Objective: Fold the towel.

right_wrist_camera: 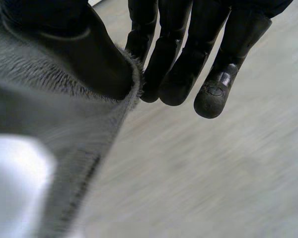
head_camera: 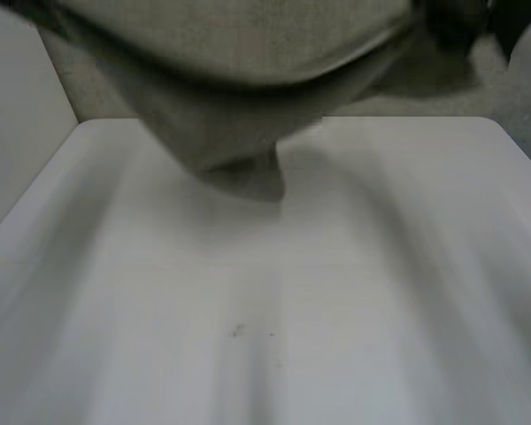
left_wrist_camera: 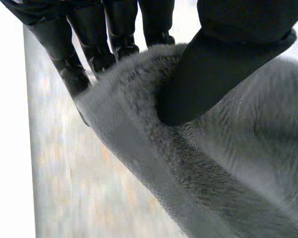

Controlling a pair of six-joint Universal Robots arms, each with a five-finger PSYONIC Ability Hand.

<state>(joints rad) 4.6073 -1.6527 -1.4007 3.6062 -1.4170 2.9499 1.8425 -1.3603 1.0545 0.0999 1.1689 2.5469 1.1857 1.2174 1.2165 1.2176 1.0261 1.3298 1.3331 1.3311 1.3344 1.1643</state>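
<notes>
— Counted?
— One fluffy grey towel (head_camera: 221, 97), one flat white table (head_camera: 336, 292), two black robot hands.
— From the head view?
— Towel hanging across the upper middle of the frame, lowest tip dipping over the table's far edge. Touching or not, cannot tell.
— From the wrist views?
— The grips, close up. At the left hand (left_wrist_camera: 228, 59), thumb pressed into the towel's edge against the fingers, pinching it. At the right hand (right_wrist_camera: 89, 54), thumb and fingers likewise pinched on a towel edge.

Above the far edge of the table (head_camera: 336, 310) hangs the towel (head_camera: 239, 53), its lowest fold over the table's far middle, pinched by the left hand (left_wrist_camera: 213, 64) and right hand (right_wrist_camera: 89, 54).
</notes>
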